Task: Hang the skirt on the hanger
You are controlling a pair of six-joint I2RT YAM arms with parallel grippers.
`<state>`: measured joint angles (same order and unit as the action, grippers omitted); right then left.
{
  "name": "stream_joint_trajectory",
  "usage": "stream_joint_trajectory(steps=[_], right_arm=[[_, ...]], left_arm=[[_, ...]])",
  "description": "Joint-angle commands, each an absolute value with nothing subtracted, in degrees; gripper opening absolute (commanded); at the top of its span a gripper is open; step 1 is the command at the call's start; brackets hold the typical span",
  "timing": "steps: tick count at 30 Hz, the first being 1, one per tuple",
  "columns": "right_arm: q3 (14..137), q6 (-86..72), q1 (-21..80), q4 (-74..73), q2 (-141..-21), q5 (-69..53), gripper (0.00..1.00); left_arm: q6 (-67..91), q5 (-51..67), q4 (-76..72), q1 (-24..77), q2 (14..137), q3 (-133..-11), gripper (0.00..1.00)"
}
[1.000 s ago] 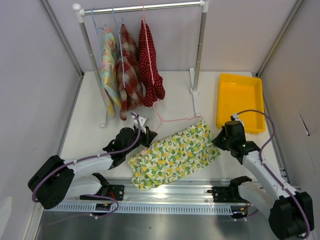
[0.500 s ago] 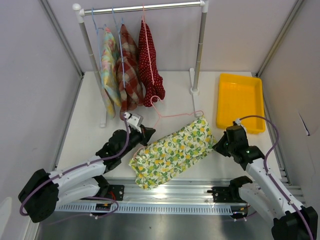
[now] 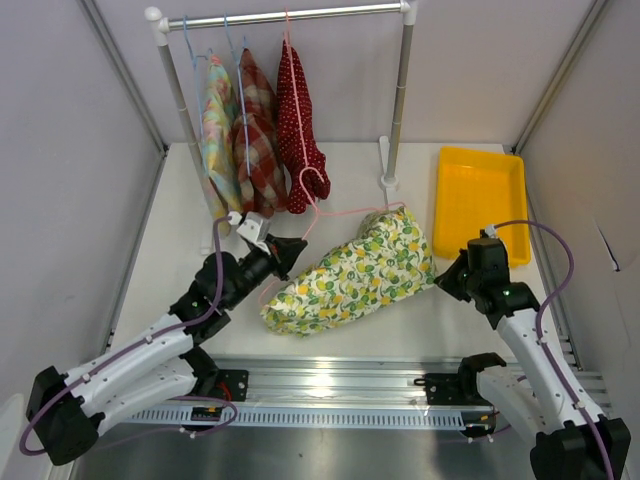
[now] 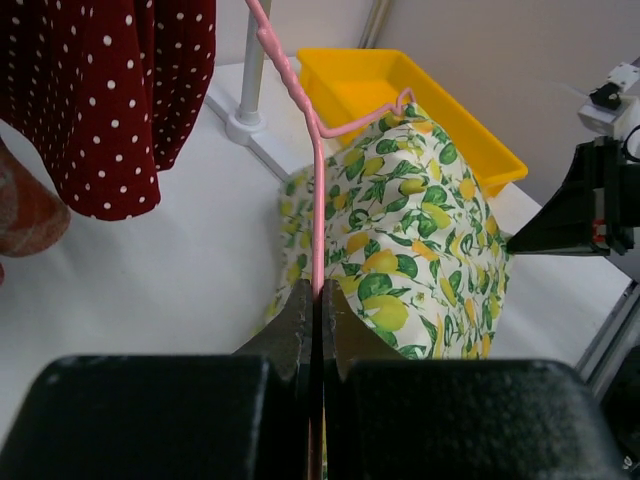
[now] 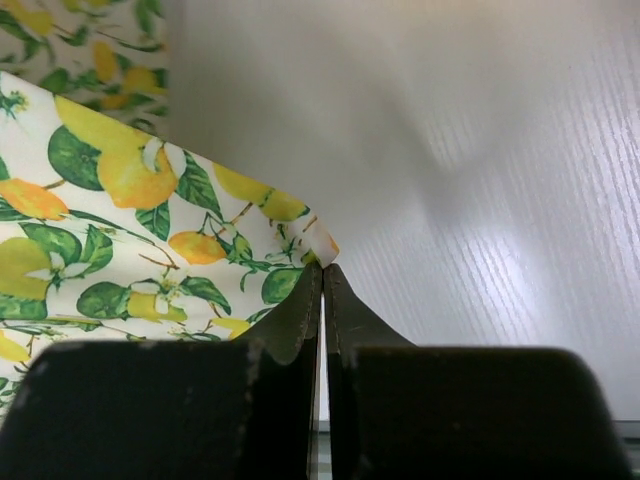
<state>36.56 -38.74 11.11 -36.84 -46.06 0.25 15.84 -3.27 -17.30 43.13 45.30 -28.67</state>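
Note:
The skirt, white with a lemon and leaf print, hangs from a pink wire hanger threaded through its top. Its lower part rests on the table. My left gripper is shut on the hanger's wire, just left of the skirt, with the hook up near the red dotted garment. My right gripper is shut on the skirt's right corner. In the right wrist view the fabric spreads left of the fingers.
A clothes rack at the back carries three hung garments, the red polka-dot one nearest the hanger's hook. The rack's right post stands just behind the skirt. A yellow tray lies at the back right.
My left gripper has lifted the hanger up and back toward the rack, raising the skirt's top off the table. My right gripper has risen a little, keeping hold of the corner.

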Motion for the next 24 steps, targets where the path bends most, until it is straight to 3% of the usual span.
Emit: stream_joint_trajectory(steps=[1, 7, 10, 13, 14, 16, 19, 24], right_arm=[[38.32, -35.77, 9.14, -38.23, -47.02, 0.7, 0.0], [41.3, -34.63, 7.74, -35.86, -50.97, -2.29, 0.05], [43.76, -33.93, 7.21, -35.16, -52.64, -1.93, 0.18], [46.4, -33.49, 6.68, -35.16, -54.75, -2.72, 0.41], [47.1, -33.4, 6.59, -35.16, -55.19, -2.9, 0.55], [49.56, -33.14, 6.5, -36.12, -55.55, -2.81, 0.69], [54.2, -32.78, 6.24, -37.87, -55.99, -2.2, 0.76], [61.6, -32.69, 5.54, -39.9, -57.91, -3.51, 0.79]], left_arm=[[13.98, -4.4, -19.43, 43.94, 44.38, -34.62, 0.0], [11.69, 2.72, -13.38, 48.15, 47.89, -42.18, 0.0], [10.28, 0.27, -10.56, 51.58, 49.13, -45.61, 0.0], [10.28, -4.21, -9.5, 54.13, 50.09, -48.6, 0.0], [10.28, -5.35, -8.71, 54.75, 50.88, -49.91, 0.0], [10.2, -8.69, -7.65, 56.42, 51.85, -53.07, 0.0], [10.19, -14.84, -4.84, 58.35, 53.78, -56.93, 0.0], [9.93, -26.34, -3.17, 62.13, 59.04, -62.22, 0.0]])
